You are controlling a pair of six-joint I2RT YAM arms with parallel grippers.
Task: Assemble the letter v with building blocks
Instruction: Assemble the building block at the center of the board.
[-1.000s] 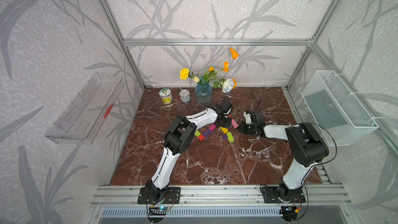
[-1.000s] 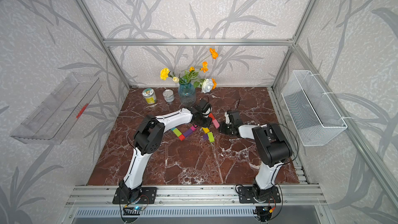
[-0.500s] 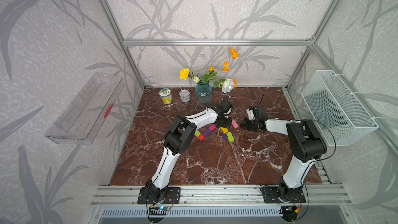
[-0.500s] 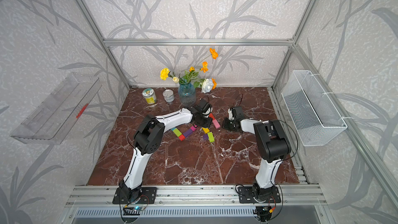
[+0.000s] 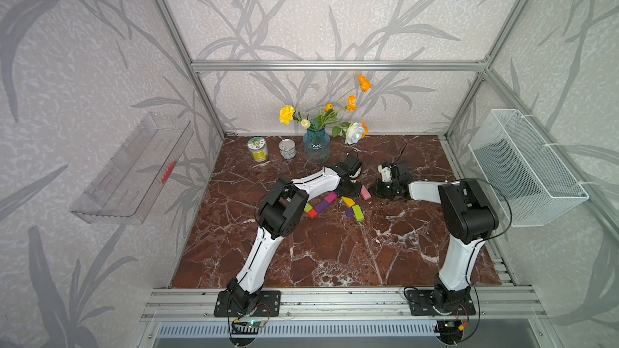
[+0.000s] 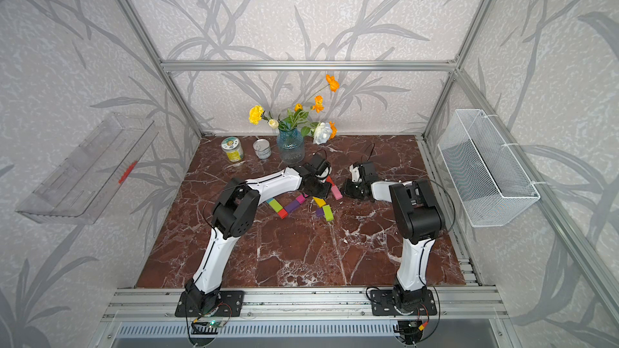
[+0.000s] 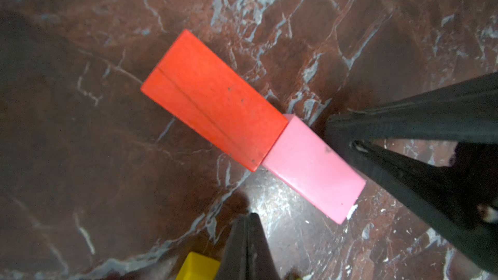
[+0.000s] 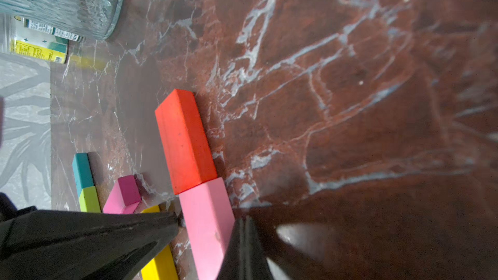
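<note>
Over 1 second the right arm [image 5: 469,209] had drawn its elbow back slightly; the left arm [image 5: 315,182] had not moved. The right pincer [image 8: 244,222], clenched and empty, had its tip against the side of the pink block [image 8: 207,219]; the left pincer [image 7: 246,222], clenched on nothing, stood just beside it; the red block [image 8: 186,141] butted it end to end. The building blocks [image 5: 321,205] lay in several short slanted rows on the counter [image 5: 335,256]; the V apparently still needed tidying.
</note>
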